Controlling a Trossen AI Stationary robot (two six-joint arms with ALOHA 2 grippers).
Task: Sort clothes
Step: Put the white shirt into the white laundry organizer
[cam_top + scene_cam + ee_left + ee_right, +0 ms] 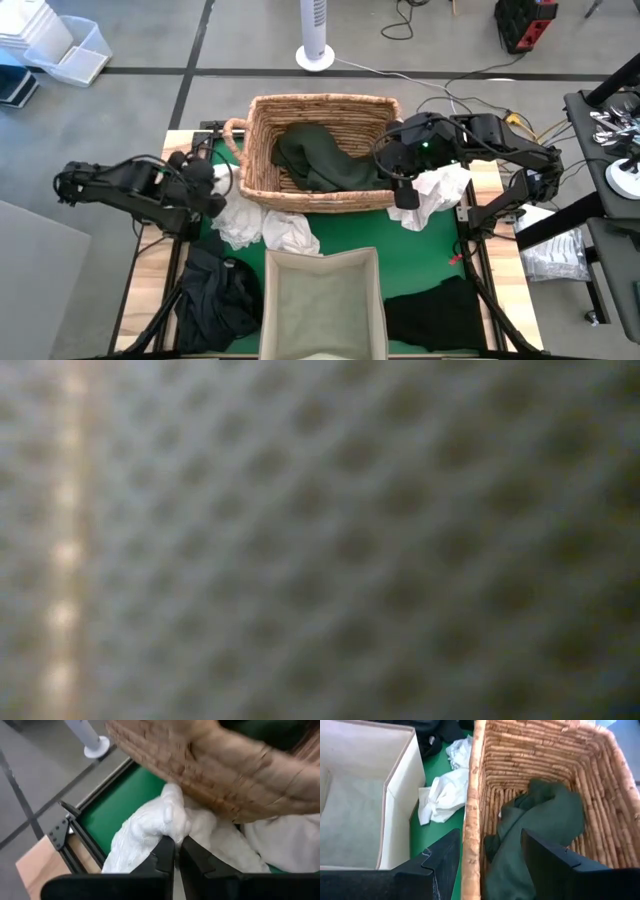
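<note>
My left gripper (176, 842) (222, 205) is shut on a crumpled white garment (150, 827) (236, 222) lying on the green mat against the wicker basket's (320, 150) near-left corner. My right gripper (490, 840) (405, 195) is open above the basket's near-right corner, one finger outside the wall and one over the inside. It touches nothing. A dark green garment (540, 820) (320, 160) lies inside the basket. More white garments (290, 235) (440, 188) and black ones (215, 295) (435, 315) lie on the mat. My left gripper pinches a raised fold (172, 832) of the white garment between its two fingers (162, 855), coming from the table's left and slanting down. How many layers it has, I cannot tell. The rest of the garment lies slack on the mat beside the basket.
A beige fabric bin (322, 300) stands open at the table's near middle, its wall (395, 815) close to the basket. The basket's woven wall (225, 780) stands just beyond the left gripper. The low view shows only a blurred weave close to the lens.
</note>
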